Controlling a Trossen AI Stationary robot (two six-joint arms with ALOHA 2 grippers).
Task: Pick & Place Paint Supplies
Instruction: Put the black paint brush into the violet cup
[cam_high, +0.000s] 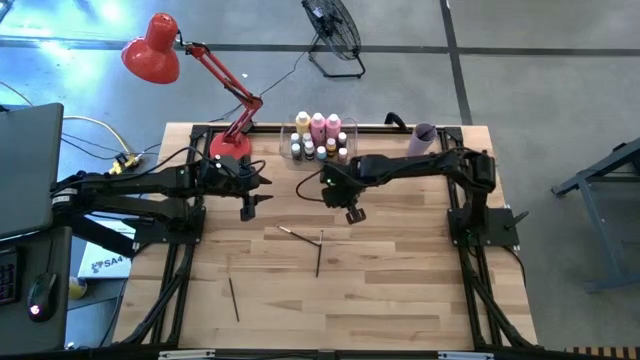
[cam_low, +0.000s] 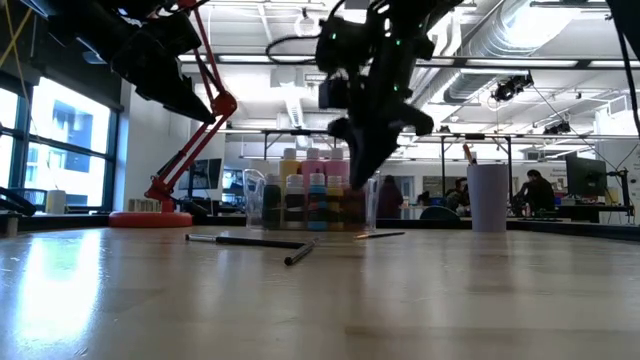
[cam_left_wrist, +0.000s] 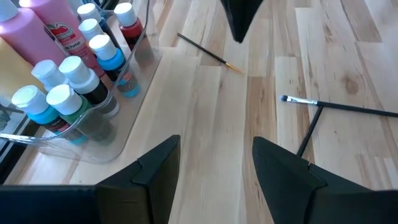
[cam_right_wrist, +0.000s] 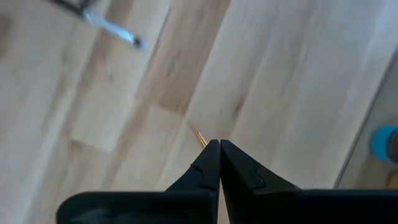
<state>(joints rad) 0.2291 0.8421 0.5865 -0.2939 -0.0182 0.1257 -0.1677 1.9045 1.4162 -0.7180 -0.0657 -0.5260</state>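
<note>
Four paintbrushes lie loose on the table (cam_high: 400, 300), so the task looks only partly done. From the left: one brush (cam_high: 233, 298) sits apart, the left gripper (cam_high: 248, 207) hangs empty with fingers spread, then two crossed brushes (cam_high: 319, 252) lie mid-table. The right gripper (cam_high: 354, 214) is clenched just above a fourth brush (cam_left_wrist: 210, 53); whether it grips it is unclear. Three tall bottles (cam_high: 318, 126) and about ten small bottles (cam_left_wrist: 73, 93) already stand in the clear bin (cam_high: 345, 124).

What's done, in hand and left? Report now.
Done: the paint bottles stand in the clear bin. In hand: nothing; the right end effector hangs shut over the table, the left end effector open. Left: paintbrushes lie loose on the table.
</note>
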